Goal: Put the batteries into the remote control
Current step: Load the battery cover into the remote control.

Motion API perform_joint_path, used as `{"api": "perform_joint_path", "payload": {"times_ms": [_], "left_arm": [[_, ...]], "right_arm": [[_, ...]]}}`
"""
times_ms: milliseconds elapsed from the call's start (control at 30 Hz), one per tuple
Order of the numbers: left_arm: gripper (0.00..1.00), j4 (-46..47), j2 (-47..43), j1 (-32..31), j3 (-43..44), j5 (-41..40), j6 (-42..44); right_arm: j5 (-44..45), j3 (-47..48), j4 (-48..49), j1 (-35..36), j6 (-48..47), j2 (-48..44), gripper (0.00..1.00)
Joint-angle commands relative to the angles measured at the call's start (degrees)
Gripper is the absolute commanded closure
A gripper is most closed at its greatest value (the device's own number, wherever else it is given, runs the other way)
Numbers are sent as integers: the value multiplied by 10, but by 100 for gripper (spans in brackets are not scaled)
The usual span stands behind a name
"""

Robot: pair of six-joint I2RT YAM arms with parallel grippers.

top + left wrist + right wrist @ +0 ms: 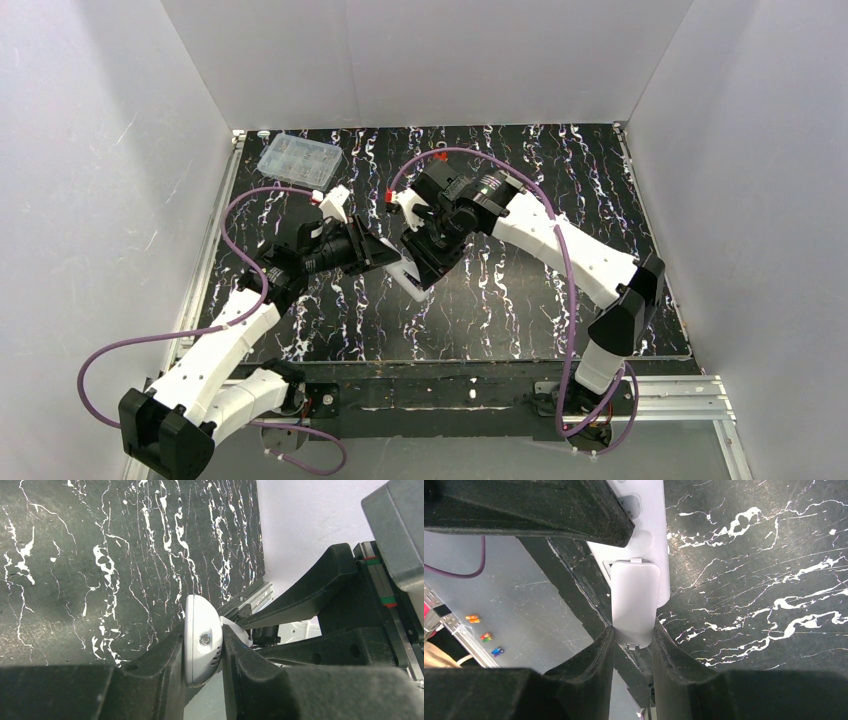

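Between the left jaws, remote control (413, 284), long axis diagonal.

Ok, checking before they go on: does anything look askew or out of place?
The white battery cover, pinched in the right pincer, is not seated: it overhangs the end of the remote control instead of lying flush in its back.

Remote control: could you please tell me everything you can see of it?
The remote control is a slim white plastic handset, held tilted between the two grippers. The left gripper is shut on its rounded end, where a small round lens shows. The right gripper pinches a white battery cover lying against its back.
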Motion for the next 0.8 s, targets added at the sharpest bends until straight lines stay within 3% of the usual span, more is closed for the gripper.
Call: {"api": "perform_joint_path", "payload": {"times_ms": [0, 767], "left_arm": [[100, 3, -14, -3, 23, 8, 9], [100, -13, -12, -3, 26, -11, 17]], "right_arm": [[-10, 29, -7, 4, -1, 8, 68], [-15, 28, -19, 4, -10, 15, 68]]}}
